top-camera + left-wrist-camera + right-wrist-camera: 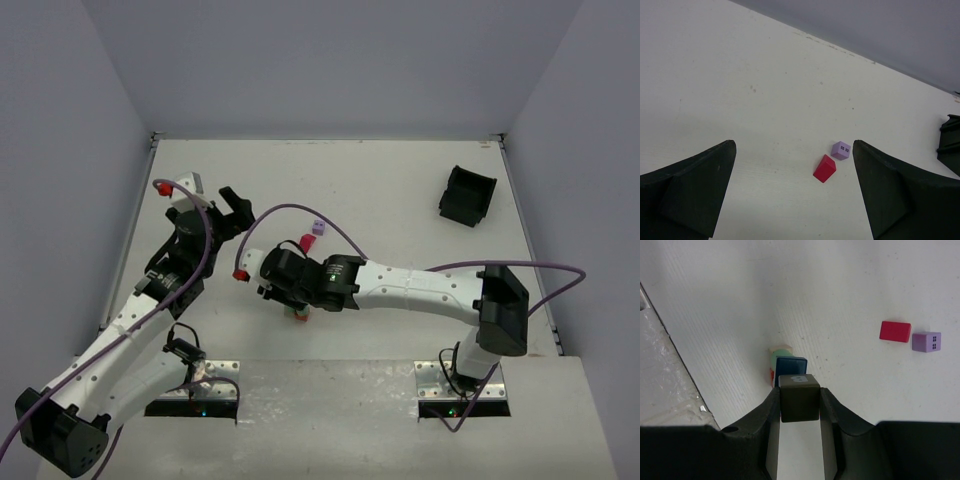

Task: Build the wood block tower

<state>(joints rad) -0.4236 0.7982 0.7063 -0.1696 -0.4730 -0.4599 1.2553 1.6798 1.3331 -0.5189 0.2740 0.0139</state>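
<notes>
My right gripper (799, 402) is shut on a dark olive cube (799, 397) with a pale mark on its upper face. Just beyond it stands the tower (785, 362), with a blue block (790, 365) topmost over a green one (780, 352), and tan and red at its foot. Whether the cube touches the blue block I cannot tell. From above, the right gripper (278, 285) hides most of the tower (298, 315). My left gripper (795, 195) hangs open over the table, short of a red block (824, 168) and a purple cube (841, 150).
A black bin (467, 195) lies tipped at the back right. The red block (895, 331) and purple cube (926, 341) lie behind the tower. A grey surface borders the table in front of the tower.
</notes>
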